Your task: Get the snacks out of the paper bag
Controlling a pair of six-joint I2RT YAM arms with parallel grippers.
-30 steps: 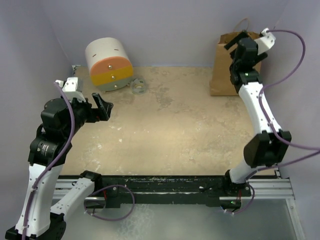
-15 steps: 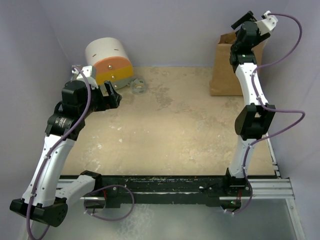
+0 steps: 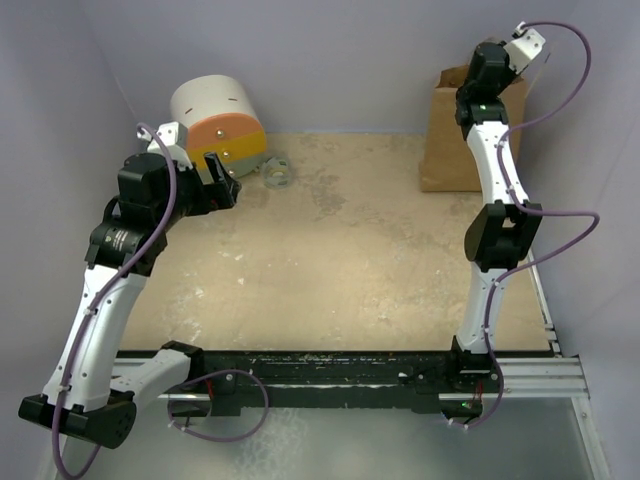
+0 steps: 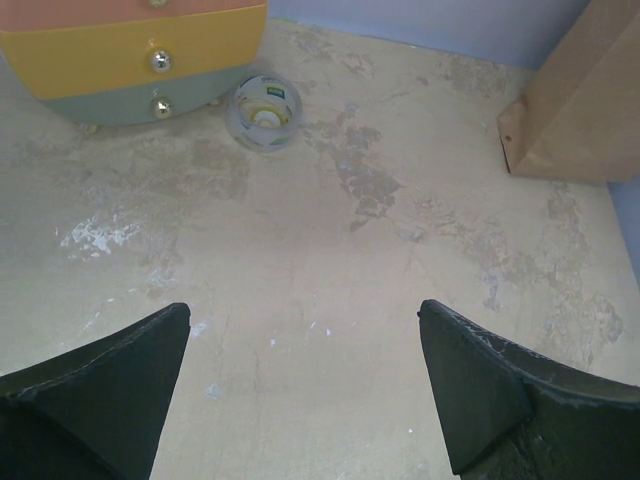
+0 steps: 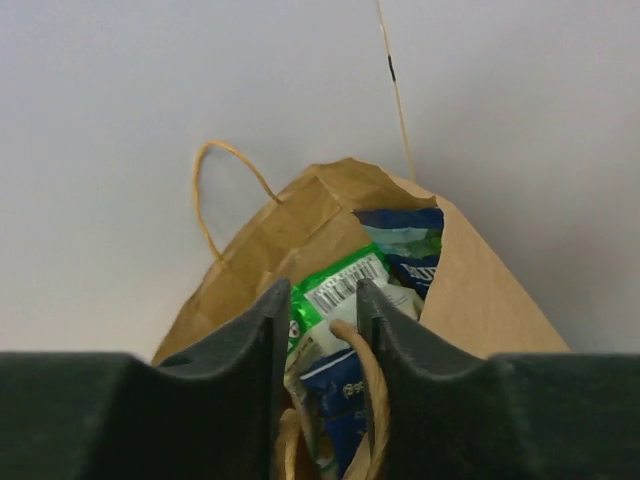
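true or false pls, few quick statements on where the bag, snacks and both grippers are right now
1. The paper bag stands upright at the far right of the table. True.
2. The snacks lie spread out on the table. False: they are inside the bag, and green and blue packets show at its open top.
3. The left gripper holds a packet. False: it is open and empty above bare table.
4. The right gripper is at the bag's open top. True.
5. A small roll lies beside the striped cylinder. True.
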